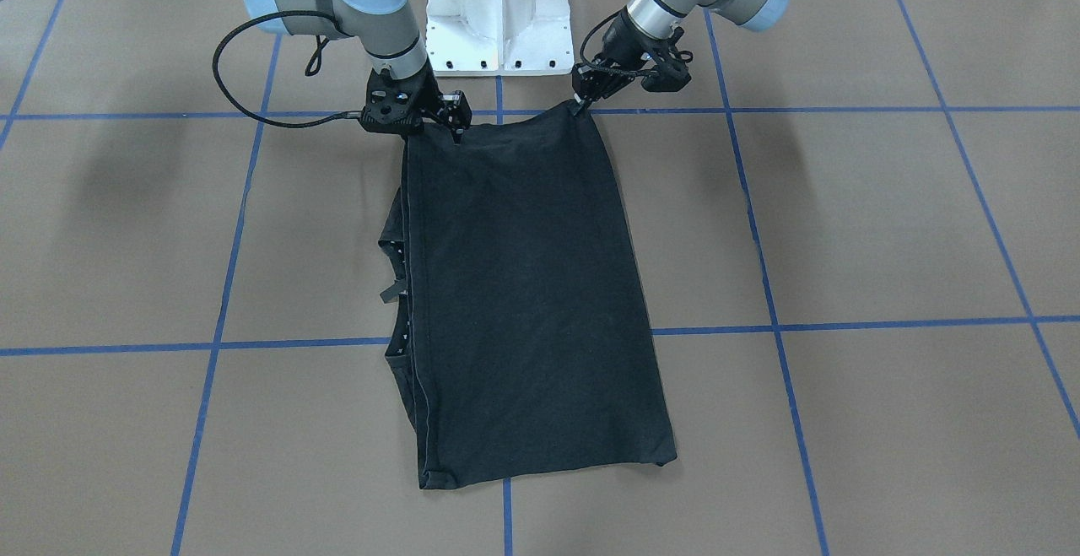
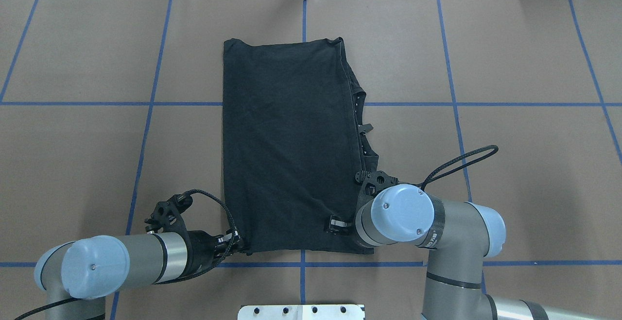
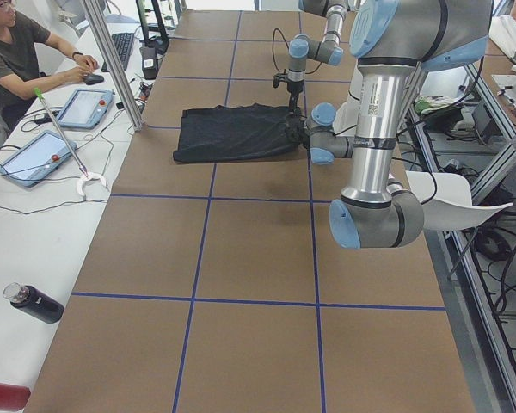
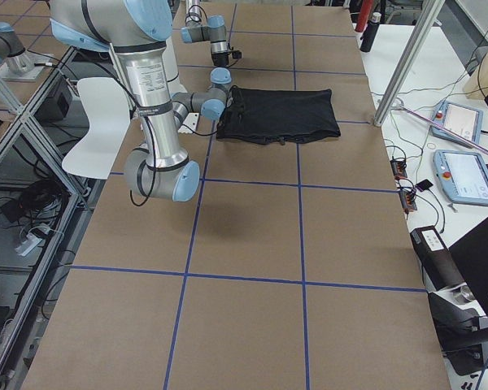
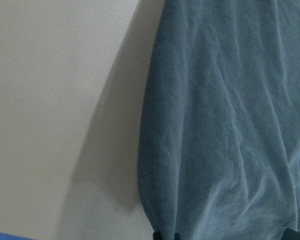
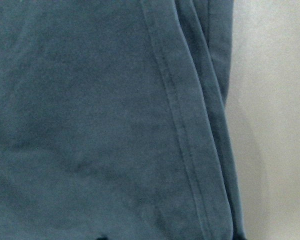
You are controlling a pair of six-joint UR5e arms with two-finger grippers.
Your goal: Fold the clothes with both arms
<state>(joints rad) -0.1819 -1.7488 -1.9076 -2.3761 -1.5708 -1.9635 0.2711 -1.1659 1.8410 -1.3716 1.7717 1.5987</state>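
Note:
The black T-shirt [image 1: 523, 286] lies folded lengthwise into a long strip on the brown table [image 1: 844, 227]. Sleeve layers stick out along one long edge [image 2: 362, 130], and its chest graphic is hidden. My left gripper [image 1: 580, 105] is shut on the near corner of the strip on its own side, also seen in the overhead view [image 2: 240, 247]. My right gripper [image 1: 456, 127] is open at the other near corner [image 2: 340, 225], partly hidden under its wrist. Both wrist views show only close-up fabric [image 5: 225, 125] [image 6: 90, 125] and bare table beside it.
The white pedestal [image 1: 499, 12] stands just behind the shirt's near edge. Blue tape lines [image 2: 146, 104] grid the table. In the exterior left view an operator [image 3: 17, 52], tablets [image 3: 43, 155], a metal pole [image 3: 112, 60] and a dark bottle [image 3: 34, 303] are along the left edge.

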